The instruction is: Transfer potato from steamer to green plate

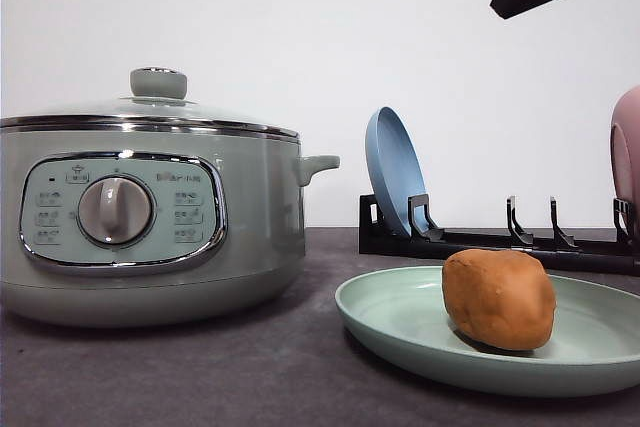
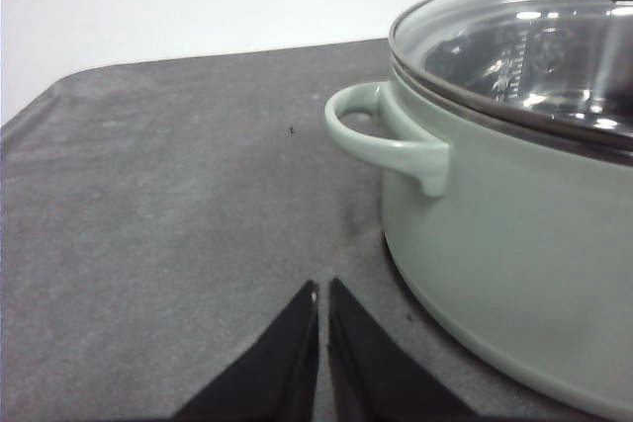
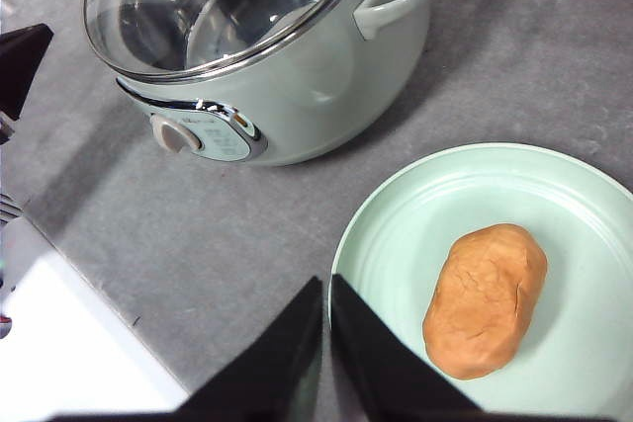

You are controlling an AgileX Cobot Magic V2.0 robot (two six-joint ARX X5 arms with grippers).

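The lumpy, matte orange-brown potato [image 1: 499,298] lies on the wide, shallow, pale mint-green plate [image 1: 400,332], near the plate's centre in the front view. The plate rests on the dark grey table surface [image 1: 250,377], just beside the large, round, pale sage-green steamer [image 1: 150,217]; the two are apart, with a strip of bare table between them.

The steamer carries its knobbed glass lid [image 1: 158,97] seated on the chrome rim. A round dial [image 1: 116,210] sits in the middle of the front panel, and a small side handle [image 1: 318,164] projects toward the plate.

Left gripper [image 2: 321,298]: the jaws are pressed together with only a thin slit between the black fingertips. They hold nothing. The tips sit over bare table close to the steamer's wall, below its side handle.

Right gripper [image 3: 328,294]: the jaws are likewise pressed together and hold nothing. The tips sit above the plate's near rim, apart from the potato.

Behind the plate, a black dish rack [image 1: 470,239] holds an upright blue plate [image 1: 395,172] at its left end and a pink plate [image 1: 627,162] at the right edge of the front view.
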